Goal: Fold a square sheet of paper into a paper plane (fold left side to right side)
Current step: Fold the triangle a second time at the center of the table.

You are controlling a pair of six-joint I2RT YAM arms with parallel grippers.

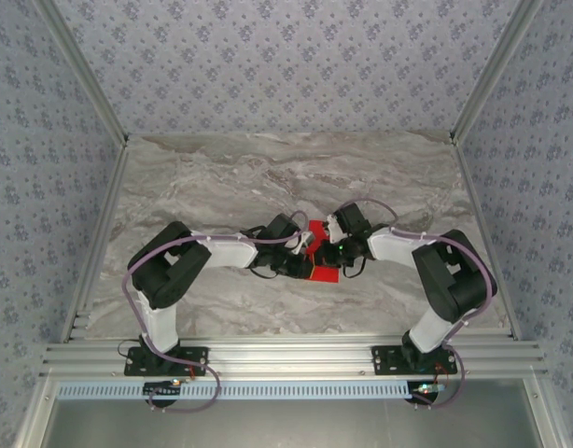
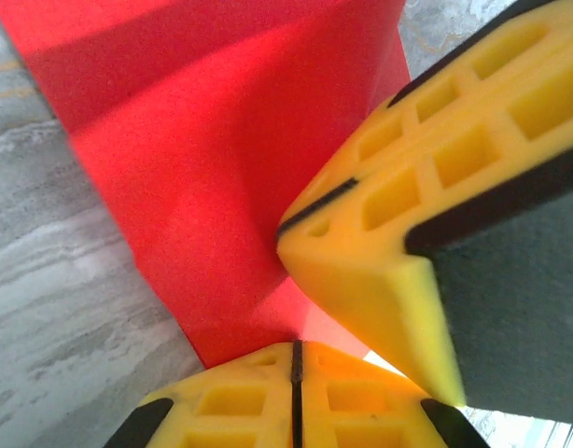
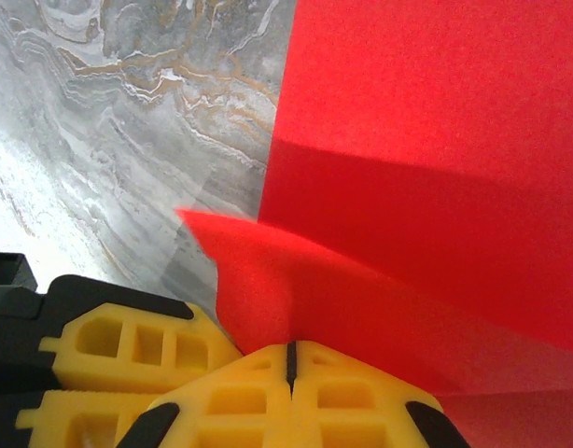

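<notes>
At the middle of the bench (image 1: 221, 177), the square sheet of paper (image 1: 325, 273) is pinched by the closed right fingers (image 3: 347, 397) and, it seems, by the closed left fingers (image 2: 235, 401) too. If pulled unevenly, the thin sheet could be torn or folded askew.

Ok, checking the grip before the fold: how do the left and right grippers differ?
The left gripper meets the red sheet from the left, the right gripper from the right. The left fingers pinch a narrow tip of the sheet; the right fingers pinch a broader, curled-up flap. Both are shut on the sheet, nearly touching each other.
</notes>
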